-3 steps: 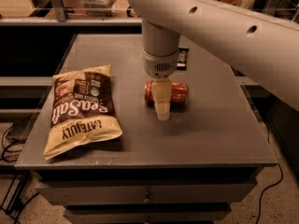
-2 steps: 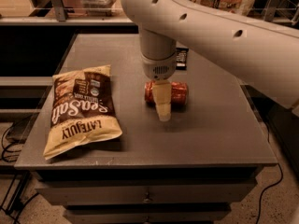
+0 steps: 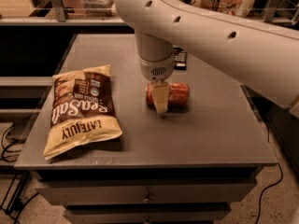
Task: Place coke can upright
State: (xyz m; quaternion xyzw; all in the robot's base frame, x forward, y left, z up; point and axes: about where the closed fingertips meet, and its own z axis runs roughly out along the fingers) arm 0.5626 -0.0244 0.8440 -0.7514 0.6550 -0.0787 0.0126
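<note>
A chip bag [image 3: 81, 108] was seen well left on the worktop [image 3: 210, 129], a dark wrapper [image 3: 180, 59] behind the arm. The coke can [image 3: 177, 94] was laid sideways beneath the tool [image 3: 160, 99], whose grip could not be told.

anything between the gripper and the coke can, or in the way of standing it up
Nothing visible. The gripper is down at the coke can, which lies on its side on the table. The chip bag lies well apart from it and the dark wrapper sits farther back.
</note>
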